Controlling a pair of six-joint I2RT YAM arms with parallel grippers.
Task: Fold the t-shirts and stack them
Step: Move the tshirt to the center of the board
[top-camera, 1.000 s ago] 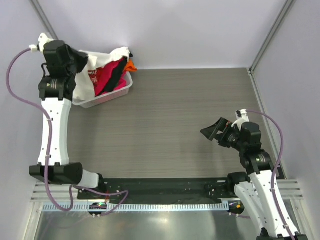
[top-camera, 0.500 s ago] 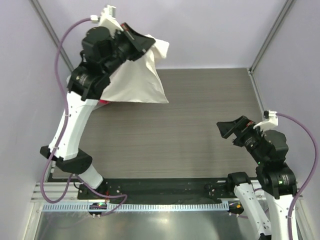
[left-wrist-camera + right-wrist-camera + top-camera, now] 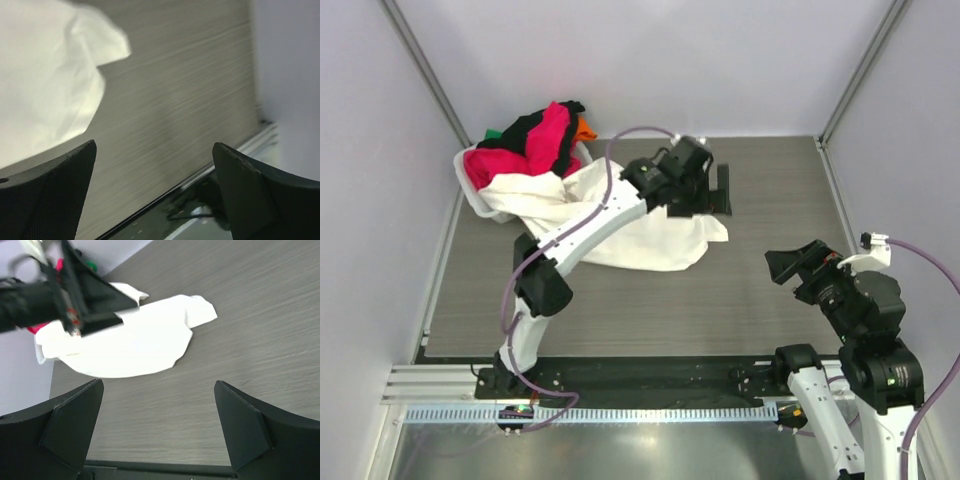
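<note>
- Fingers (image 3: 50,190) of the left gripper (image 3: 154,145) are seen spread wide, nothing pinched.
- The right gripper (image 3: 159,383) is likewise spread and empty.
- The white t-shirt (image 3: 650,240) is laid crumpled on the table (image 3: 770,180), one end touching the t-shirt pile (image 3: 535,140) at far left.

I find no readable text, label, brand, number or sign in any of my three views; the white t-shirt (image 3: 660,250) shows only plain cloth on its visible side; the heap of coloured t-shirts (image 3: 545,140) is too bunched and small to read anything there.
</note>
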